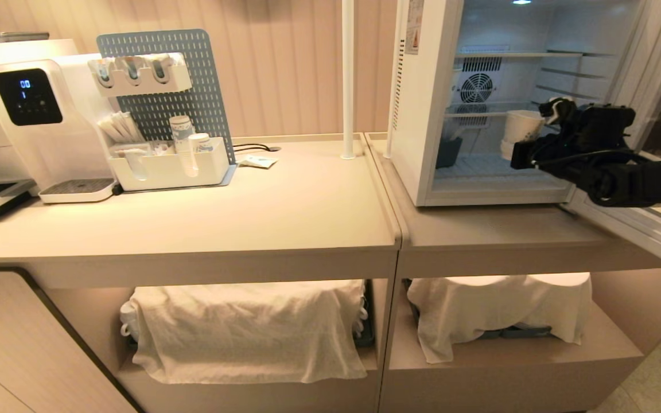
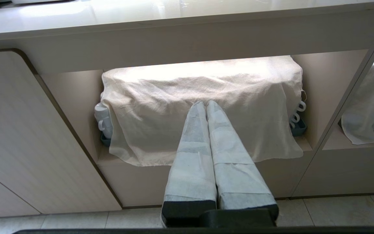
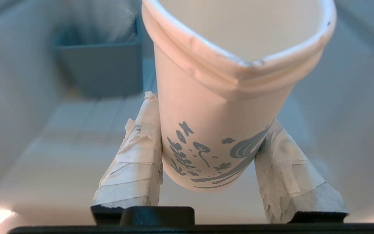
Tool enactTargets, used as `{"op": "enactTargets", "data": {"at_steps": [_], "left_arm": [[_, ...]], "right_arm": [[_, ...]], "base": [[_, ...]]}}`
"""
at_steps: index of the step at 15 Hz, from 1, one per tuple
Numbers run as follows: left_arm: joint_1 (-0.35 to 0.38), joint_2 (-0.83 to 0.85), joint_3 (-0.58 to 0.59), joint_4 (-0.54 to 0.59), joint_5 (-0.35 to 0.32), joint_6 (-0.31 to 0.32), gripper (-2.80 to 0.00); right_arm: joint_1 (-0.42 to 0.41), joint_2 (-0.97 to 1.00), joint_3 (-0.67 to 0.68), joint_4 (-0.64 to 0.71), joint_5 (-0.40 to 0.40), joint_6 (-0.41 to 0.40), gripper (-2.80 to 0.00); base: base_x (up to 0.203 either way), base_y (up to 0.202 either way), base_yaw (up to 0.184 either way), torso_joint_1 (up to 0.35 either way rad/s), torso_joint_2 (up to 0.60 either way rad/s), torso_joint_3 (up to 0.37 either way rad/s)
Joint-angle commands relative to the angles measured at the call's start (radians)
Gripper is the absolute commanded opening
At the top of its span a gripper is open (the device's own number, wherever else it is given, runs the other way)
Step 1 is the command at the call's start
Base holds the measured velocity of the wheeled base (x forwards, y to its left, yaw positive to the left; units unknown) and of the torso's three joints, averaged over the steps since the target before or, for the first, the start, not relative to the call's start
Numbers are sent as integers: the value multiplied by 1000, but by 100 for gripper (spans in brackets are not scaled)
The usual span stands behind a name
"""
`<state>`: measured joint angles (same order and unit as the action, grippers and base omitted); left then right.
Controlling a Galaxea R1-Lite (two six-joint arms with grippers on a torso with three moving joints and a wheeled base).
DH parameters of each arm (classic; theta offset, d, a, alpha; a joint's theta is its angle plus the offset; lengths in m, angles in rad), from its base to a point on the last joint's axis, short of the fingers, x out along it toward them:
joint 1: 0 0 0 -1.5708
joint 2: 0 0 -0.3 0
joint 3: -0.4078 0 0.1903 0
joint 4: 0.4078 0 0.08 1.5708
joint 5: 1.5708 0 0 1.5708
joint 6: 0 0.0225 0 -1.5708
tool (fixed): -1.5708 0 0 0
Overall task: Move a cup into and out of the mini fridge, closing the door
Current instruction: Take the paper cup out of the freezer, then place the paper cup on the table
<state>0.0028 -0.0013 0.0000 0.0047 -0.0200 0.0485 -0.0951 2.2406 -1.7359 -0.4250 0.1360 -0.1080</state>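
The mini fridge [image 1: 422,115] stands open on the right counter, its door [image 1: 634,226] swung out to the right. My right gripper [image 1: 537,135] reaches into the lower compartment from the right and is shut on the cup [image 1: 523,126]. Up close, the cup [image 3: 219,130] is white with a blue pattern. The taped fingers [image 3: 135,162] of the right gripper [image 3: 209,113] press its two sides and its rim is squeezed to a point. Its base seems clear of the fridge floor. My left gripper [image 2: 205,105] is shut and empty, parked low before the under-counter shelf.
A dark blue bin [image 1: 448,152] sits at the fridge's back left. A wire shelf [image 1: 514,55] is above the cup. On the left counter are a water dispenser [image 1: 26,97] and an organiser with stacked cups [image 1: 184,137]. A white pole [image 1: 348,80] stands beside the fridge. Cloths [image 2: 200,87] cover the lower shelves.
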Motion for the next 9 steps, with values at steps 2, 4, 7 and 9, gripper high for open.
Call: {"op": "enactTargets", "data": {"at_steps": [2,4,7,9], "left_arm": [[0,1,0,0,0,1,-280],[0,1,0,0,0,1,-280],[0,1,0,0,0,1,-280],[0,1,0,0,0,1,-280]], "right_arm": [[-8,-450,214,363,0,-36,-280],[-10,-690,376,562,0,-60,-280],[-6,-1068,702,716,-32,-67,-280],[7,-1319,929,764,-88,-41,-280]], "base": [[0,0,0,0,0,0],[0,0,0,0,0,0],[0,0,0,0,0,0],[0,0,0,0,0,0]]}}
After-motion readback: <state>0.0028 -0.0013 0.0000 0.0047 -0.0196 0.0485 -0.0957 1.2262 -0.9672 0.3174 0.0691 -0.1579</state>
